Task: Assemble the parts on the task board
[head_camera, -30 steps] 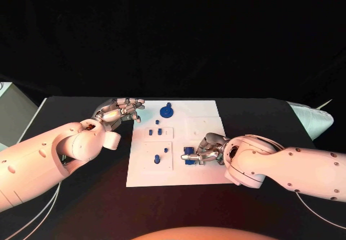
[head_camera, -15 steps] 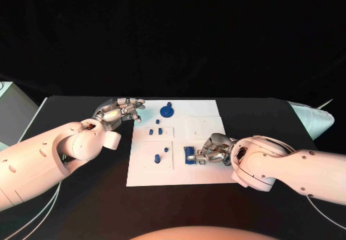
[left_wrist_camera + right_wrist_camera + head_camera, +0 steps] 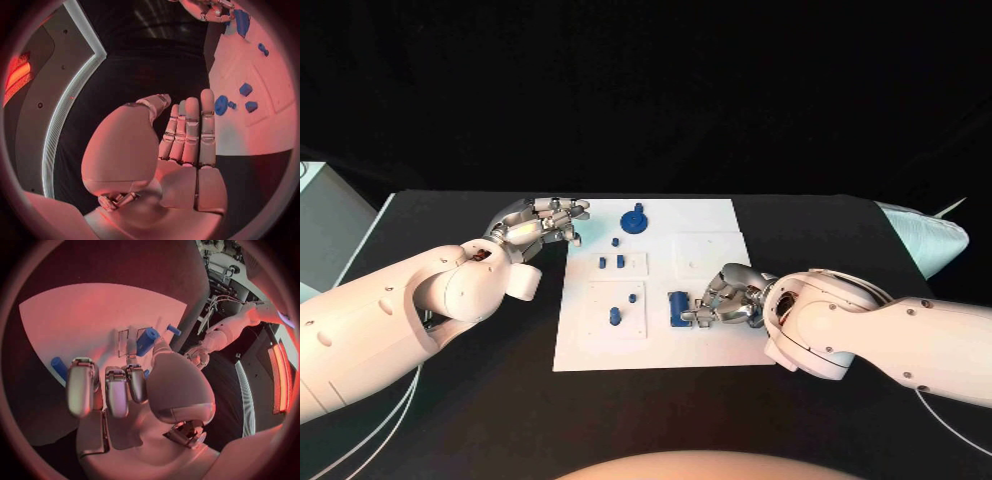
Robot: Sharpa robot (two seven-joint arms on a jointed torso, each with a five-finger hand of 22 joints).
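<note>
task board (image 3: 711, 285): white
parts (image 3: 678, 306): blue, just beside the right hand (image 3: 728, 297)
hands: silver
arms (image 3: 401, 310): white
table (image 3: 473, 400): black

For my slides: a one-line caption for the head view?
Right hand works a blue part on the white task board; left hand hovers at its edge.

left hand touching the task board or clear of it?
Apart. The left wrist view shows the left hand flat with fingers straight over the black table, the hand held up in the air, clear of the task board edge.
</note>
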